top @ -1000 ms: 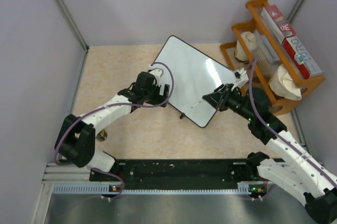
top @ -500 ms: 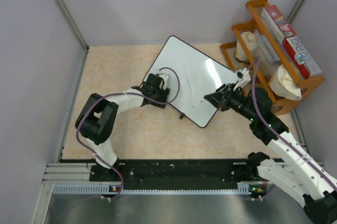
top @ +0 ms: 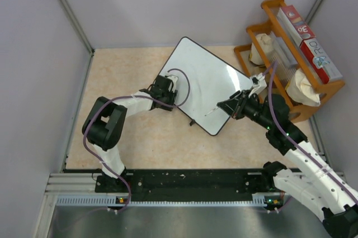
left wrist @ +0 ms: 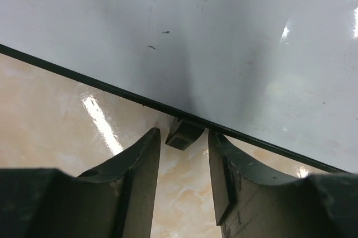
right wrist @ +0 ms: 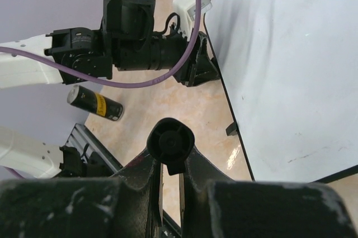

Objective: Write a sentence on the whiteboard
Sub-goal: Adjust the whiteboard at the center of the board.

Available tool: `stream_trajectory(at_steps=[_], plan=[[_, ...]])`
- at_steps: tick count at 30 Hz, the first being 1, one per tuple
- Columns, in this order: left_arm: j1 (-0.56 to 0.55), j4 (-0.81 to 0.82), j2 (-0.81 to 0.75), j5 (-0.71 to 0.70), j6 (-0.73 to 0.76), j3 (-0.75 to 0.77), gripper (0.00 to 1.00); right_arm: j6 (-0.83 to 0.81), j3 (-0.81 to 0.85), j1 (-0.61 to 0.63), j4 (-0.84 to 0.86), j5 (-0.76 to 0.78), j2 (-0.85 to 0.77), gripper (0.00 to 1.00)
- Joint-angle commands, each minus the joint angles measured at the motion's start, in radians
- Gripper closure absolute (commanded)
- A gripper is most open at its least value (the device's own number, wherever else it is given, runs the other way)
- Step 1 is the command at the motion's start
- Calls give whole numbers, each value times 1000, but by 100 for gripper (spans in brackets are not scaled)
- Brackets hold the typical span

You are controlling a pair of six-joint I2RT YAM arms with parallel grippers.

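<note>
Top external view has the whiteboard [top: 204, 81] lying flat and skewed on the table [top: 126, 65], one corner pointing away from me. My two hands meet it from opposite sides. My left hand [top: 175, 99] is at its near-left edge. My right hand [top: 225, 106] reaches over its near-right corner. Beyond my right hand stands an orange wooden rack [top: 253, 28] with boxes and pale bundles in it. From up there I cannot tell how my left fingers stand.

Left wrist view settles that. My fingers [left wrist: 142, 160] are parted, one on each side of a small black foot [left wrist: 184, 133] that juts from under the board's thin black frame. A sliver of table shows between the foot and the left finger. Whether the right finger touches the foot I cannot tell. Past my fingertips the glossy white surface carries only a few tiny specks.

Right wrist view shows my right hand pressed tight on a black marker [right wrist: 170, 139], its round end facing the camera. Ahead and to the right of it lies the board, with a faint thin stroke near its closest edge. This view alone shows a black-and-yellow cylinder [right wrist: 95, 103] standing on the table to the left, beside my left arm.
</note>
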Motion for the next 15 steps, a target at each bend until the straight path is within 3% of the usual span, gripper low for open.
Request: stream_trajectory(at_steps=[1, 4, 11, 15], plan=[[5, 40, 21, 10, 5, 20, 61, 8, -2, -12, 19, -9, -30, 100], [5, 38, 17, 51, 8, 14, 78, 11, -3, -12, 16, -14, -37, 100], [5, 43, -14, 111, -7, -29, 93, 14, -5, -12, 7, -23, -49, 100], [4, 61, -55, 135, -33, -96, 96, 15, -9, -12, 1, -22, -63, 100]])
